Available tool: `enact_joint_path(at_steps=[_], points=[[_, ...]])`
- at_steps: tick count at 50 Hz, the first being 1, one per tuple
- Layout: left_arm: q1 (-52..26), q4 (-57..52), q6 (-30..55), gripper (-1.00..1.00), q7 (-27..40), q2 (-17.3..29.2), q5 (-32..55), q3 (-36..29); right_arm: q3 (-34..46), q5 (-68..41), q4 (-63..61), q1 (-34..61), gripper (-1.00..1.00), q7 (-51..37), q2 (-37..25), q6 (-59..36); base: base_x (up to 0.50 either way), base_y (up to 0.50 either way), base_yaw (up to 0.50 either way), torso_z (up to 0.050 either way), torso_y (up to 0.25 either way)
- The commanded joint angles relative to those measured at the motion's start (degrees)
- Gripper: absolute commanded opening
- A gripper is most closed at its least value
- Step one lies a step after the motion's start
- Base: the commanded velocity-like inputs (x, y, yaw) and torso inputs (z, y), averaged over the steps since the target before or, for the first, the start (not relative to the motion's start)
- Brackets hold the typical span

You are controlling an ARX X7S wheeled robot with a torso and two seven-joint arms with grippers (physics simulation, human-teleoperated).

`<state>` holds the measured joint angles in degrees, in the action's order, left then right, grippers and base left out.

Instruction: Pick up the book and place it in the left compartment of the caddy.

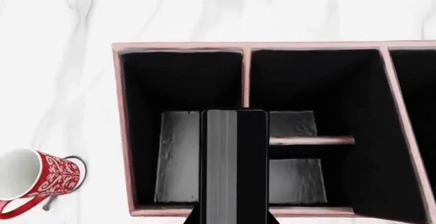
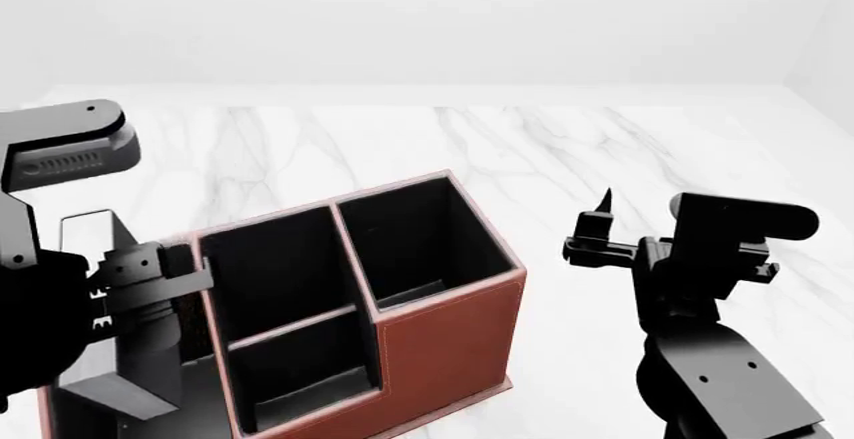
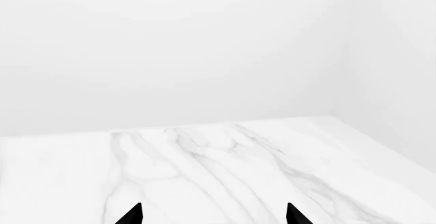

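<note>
We have the book (image 1: pixel 235 165) clamped in our left end effector (image 2: pixel 134 289), hanging above the caddy (image 2: pixel 447 334) at lower left of the head view; lowering into the left compartment (image 1: pixel 180 157) and release remain. Our right end effector (image 3: pixel 212 215) stands apart, idle.

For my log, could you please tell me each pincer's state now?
Left pincer: closed on the book, above the caddy.
Right pincer: open, empty.

No words, numbers or brand marks can be read anywhere. The mug (image 1: pixel 42 179) carries only white curling ornament on red, no letters. The left arm's casing (image 2: pixel 60 162) in the head view bears a small pale ribbed mark, too blurred to tell whether it is lettering.
</note>
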<state>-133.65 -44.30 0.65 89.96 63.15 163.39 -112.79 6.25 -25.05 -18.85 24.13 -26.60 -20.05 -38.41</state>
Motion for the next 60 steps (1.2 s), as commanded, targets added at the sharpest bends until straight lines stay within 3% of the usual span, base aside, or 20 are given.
enact_joint_path(at_steps=[1,17,31,60], points=[[-1.3,-1.4,-1.9,-1.00,0.0,1.5,-1.1,-2.6,-0.1,-0.3,-0.1,0.1,1.00,-0.1,-0.1,0.1,0.00,0.00,0.00,0.000,0.000],[-1.3,4.3,5.6,-1.00,0.0,5.1,-3.1,-3.0,-0.2,-0.6,-0.2,-0.5,1.00,-0.3,-0.2,0.6,0.00,0.00,0.00,0.000,0.001],[-1.3,3.6,6.1,-1.00,0.0,6.6,-1.0,-3.3,-0.2,-0.8,0.2,-0.6,1.00,-0.3,-0.2,0.9,0.00,0.00,0.00,0.000,0.001],[1.2,10.8,10.8,-1.00,-1.7,1.1,-0.9,-0.2,0.0,-1.0,1.4,-0.8,1.00,-0.3,-0.3,1.9,0.00,0.00,0.00,0.000,0.001]])
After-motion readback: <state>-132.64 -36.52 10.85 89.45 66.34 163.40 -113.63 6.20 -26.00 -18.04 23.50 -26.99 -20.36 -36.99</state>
